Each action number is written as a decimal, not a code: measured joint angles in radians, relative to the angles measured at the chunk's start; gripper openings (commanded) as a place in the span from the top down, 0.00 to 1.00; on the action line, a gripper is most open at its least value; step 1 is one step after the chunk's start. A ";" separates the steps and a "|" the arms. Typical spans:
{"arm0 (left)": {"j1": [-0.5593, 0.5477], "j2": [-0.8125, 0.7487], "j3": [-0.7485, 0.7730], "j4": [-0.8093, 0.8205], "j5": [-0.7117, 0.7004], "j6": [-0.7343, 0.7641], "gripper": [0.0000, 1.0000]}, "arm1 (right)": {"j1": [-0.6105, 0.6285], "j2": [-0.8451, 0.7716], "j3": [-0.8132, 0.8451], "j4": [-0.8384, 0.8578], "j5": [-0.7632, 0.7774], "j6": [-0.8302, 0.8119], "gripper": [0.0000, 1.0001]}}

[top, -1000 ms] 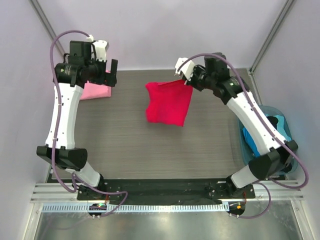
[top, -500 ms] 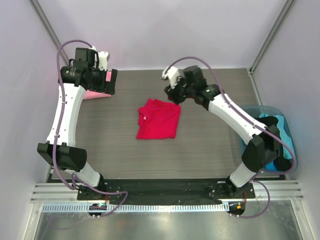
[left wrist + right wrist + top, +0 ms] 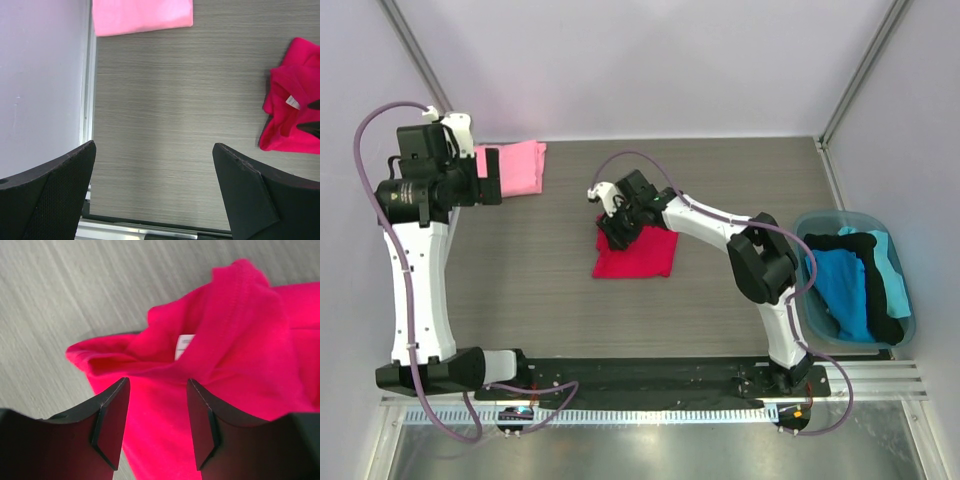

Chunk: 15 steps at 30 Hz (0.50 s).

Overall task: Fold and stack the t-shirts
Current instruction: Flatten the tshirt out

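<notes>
From above, the red tee [image 3: 638, 255] lies bunched near the middle of the counter [image 3: 720, 180]. The right arm [image 3: 705, 218] reaches across to its far left corner. The pink tee [image 3: 515, 165] sits folded in the far left corner, and the left arm [image 3: 420, 240] hangs at the left edge beside it.

The left wrist view shows the left jaws spread wide and empty over bare counter, well apart from both tees.

In the right wrist view the right jaws are parted and grip nothing, straddling the rumpled collar by the white label [image 3: 184, 346].

Folding the red tee seems to be the step in hand. The next move likely calls for pinching that collar edge and drawing the cloth flat.
</notes>
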 measured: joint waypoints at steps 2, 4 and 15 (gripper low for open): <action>0.003 -0.019 -0.004 0.000 0.002 0.000 0.00 | -0.006 0.010 0.014 -0.003 0.012 0.008 0.46; 0.009 -0.024 -0.007 0.001 0.003 0.000 0.00 | -0.008 0.010 0.030 -0.002 0.020 0.011 0.47; 0.038 -0.026 -0.052 0.000 0.047 -0.007 0.00 | 0.004 0.035 0.047 0.011 0.032 0.016 0.52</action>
